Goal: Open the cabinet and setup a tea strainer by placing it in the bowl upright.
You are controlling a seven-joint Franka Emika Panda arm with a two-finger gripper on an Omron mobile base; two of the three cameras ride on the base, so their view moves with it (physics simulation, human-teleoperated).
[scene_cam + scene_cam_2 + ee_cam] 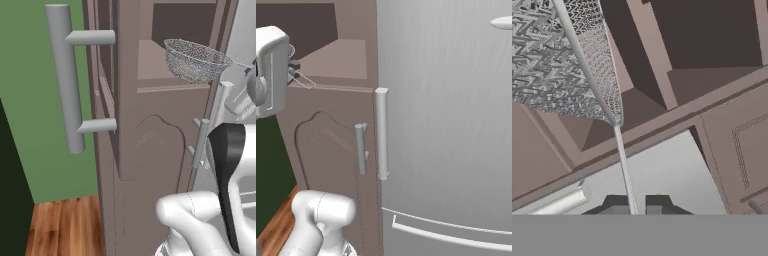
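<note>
The cabinet [150,130] stands with its upper door [102,85] swung wide open, seen edge-on, its long grey bar handle [65,75] sticking out to the left. The tea strainer [195,60], a silvery mesh cup, hangs in the air just in front of the open shelf [150,62]. In the hand view its mesh [557,60] is at the upper left, and its thin wire handle [624,165] runs down between my fingertips. My gripper [634,206] is shut on that handle. The hand [271,65] is level with the shelf. The bowl is out of view.
A grey fridge [446,100] stands directly right of the cabinet, with a vertical handle [382,132]. The cabinet's lower door [331,150] is closed and has a short handle [360,147]. A green wall [25,100] and wood floor [60,225] lie to the left.
</note>
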